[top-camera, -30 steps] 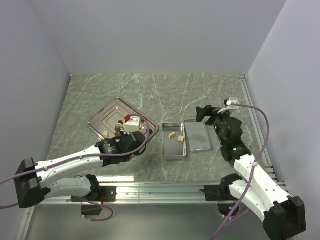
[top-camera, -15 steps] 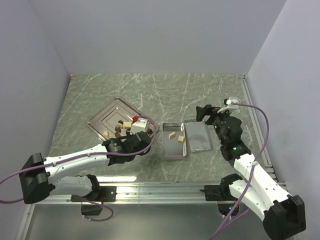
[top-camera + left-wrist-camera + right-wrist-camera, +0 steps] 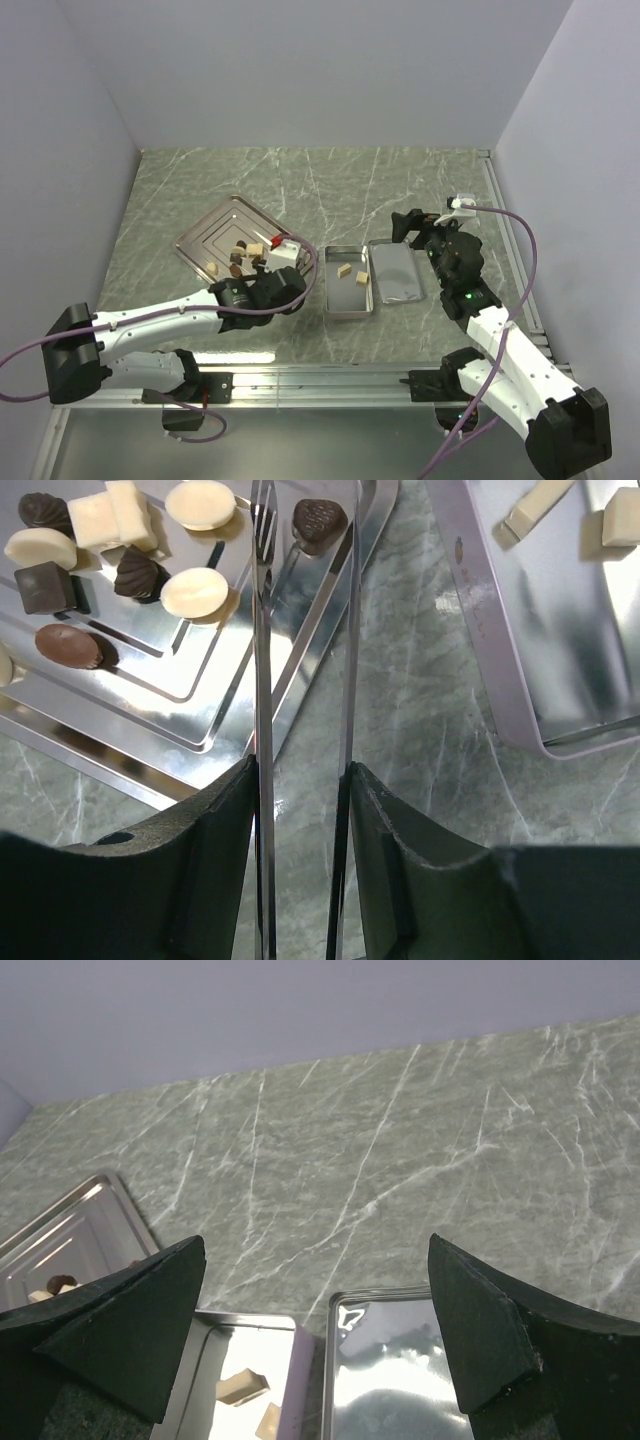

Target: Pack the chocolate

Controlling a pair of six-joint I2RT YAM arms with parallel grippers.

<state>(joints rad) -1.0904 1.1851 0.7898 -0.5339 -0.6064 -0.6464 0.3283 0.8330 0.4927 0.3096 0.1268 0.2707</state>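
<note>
Several small chocolates (image 3: 245, 255), dark brown and cream, lie on the ridged steel tray (image 3: 205, 235). In the left wrist view they sit at the top left (image 3: 195, 590). My left gripper (image 3: 300, 780) is part open, holding a pair of metal tongs (image 3: 262, 630). The two tong blades stand apart over the tray's right corner, with a dark chocolate (image 3: 318, 522) between them near the tips. The open silver tin (image 3: 349, 281) holds two cream pieces (image 3: 535, 505). My right gripper (image 3: 320, 1340) is open and empty above the tin and its lid.
The tin's lid (image 3: 395, 270) lies inside-up just right of the tin, and also shows in the right wrist view (image 3: 400, 1380). Grey walls close the table at the left, back and right. A metal rail (image 3: 330, 375) runs along the near edge.
My left gripper has moved right with the tongs, from over the tray's middle toward its right corner. The right arm has not moved.
</note>
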